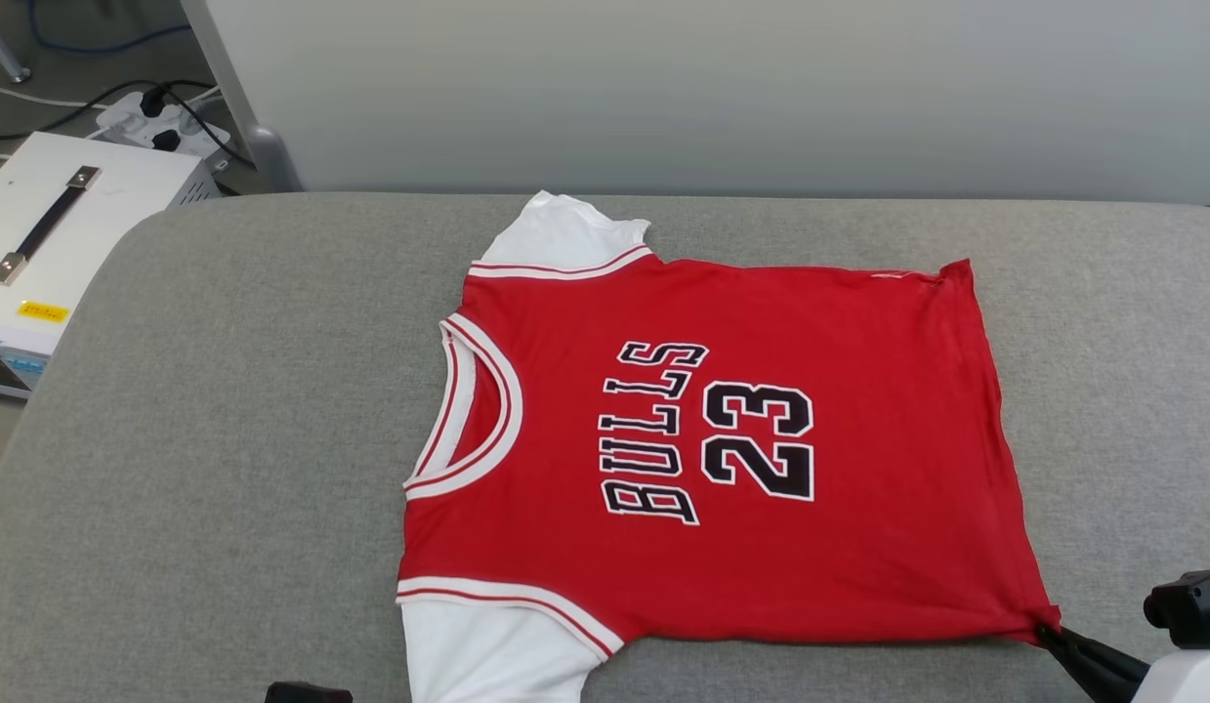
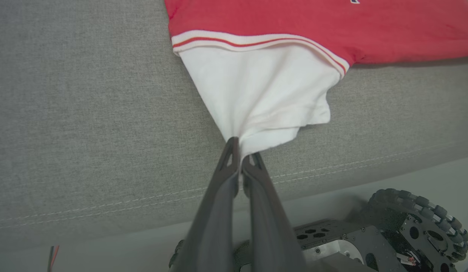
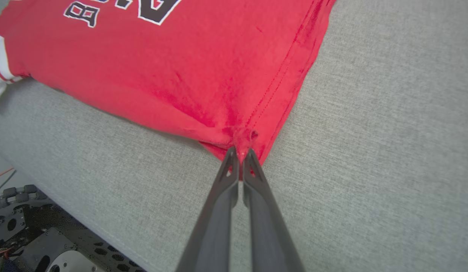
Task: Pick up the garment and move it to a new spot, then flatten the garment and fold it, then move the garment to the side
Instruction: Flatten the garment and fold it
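**Both pairs of fingers pinch the jersey at the bench's near edge**

The left gripper has its two dark fingers clenched on the cuff of the white sleeve, which is drawn to a point over the near edge of the bench. The right gripper is likewise clamped, its fingers grasping the red hem corner toward the bench's right end, where the cloth bunches into small creases at the tips.

The garment lies spread across the middle of the bench, front side up, nearly flat. Its neckline points toward the bench's left end and its hem toward the right end. The black, white-outlined lettering "BULLS" and "23" reads sideways. The second white sleeve reaches the bench's far edge.

Below the bench's near edge, part of the robot's wheeled base shows. Off the bench's left end stands a white box with a dark handle, and a power strip with cables lies on the floor beyond it. A pale panel rises behind the bench's far edge.
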{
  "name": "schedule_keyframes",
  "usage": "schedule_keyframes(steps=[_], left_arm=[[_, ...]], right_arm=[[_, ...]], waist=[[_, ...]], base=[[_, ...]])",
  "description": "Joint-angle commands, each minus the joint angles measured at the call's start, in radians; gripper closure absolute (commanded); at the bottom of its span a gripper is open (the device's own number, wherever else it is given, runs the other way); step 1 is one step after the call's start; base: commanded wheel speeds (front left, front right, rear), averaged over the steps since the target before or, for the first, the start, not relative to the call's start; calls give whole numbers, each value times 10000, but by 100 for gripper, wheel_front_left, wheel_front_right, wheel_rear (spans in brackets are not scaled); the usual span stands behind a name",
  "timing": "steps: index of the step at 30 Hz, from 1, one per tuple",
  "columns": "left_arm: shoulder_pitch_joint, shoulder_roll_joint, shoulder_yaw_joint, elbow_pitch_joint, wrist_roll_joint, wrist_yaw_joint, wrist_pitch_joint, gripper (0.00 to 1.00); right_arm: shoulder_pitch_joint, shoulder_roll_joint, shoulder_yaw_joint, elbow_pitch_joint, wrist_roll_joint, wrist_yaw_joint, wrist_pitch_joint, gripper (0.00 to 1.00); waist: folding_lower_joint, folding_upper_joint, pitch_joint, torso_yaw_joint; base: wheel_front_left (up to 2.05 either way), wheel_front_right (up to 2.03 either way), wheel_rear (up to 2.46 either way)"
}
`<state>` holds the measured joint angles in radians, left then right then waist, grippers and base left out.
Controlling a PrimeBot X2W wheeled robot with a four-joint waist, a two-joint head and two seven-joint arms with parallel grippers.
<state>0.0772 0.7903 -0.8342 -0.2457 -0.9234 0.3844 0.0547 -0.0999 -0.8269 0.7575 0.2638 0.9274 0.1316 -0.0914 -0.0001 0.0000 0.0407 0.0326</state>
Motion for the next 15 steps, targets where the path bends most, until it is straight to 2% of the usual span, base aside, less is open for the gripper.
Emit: schedule_keyframes(steps=[1, 8, 15], left_arm=[[66, 86, 5, -40, 108, 35, -78, 100], [-1196, -257, 273, 506, 909, -372, -794, 100], [-3078, -605, 480, 1486, 1449, -1148, -890, 100]], right_arm=[[195, -3, -210, -133, -39, -9, 122, 100], [404, 365, -1483, -732, -239, -9, 571, 100], [64, 706, -2572, -1196, -454, -9, 1100, 100]], waist=[[1, 0, 117, 24], [1, 0, 604, 42], [1, 0, 1262, -112]], base=[[0, 0, 0], [0, 0, 0], [0, 0, 0]])
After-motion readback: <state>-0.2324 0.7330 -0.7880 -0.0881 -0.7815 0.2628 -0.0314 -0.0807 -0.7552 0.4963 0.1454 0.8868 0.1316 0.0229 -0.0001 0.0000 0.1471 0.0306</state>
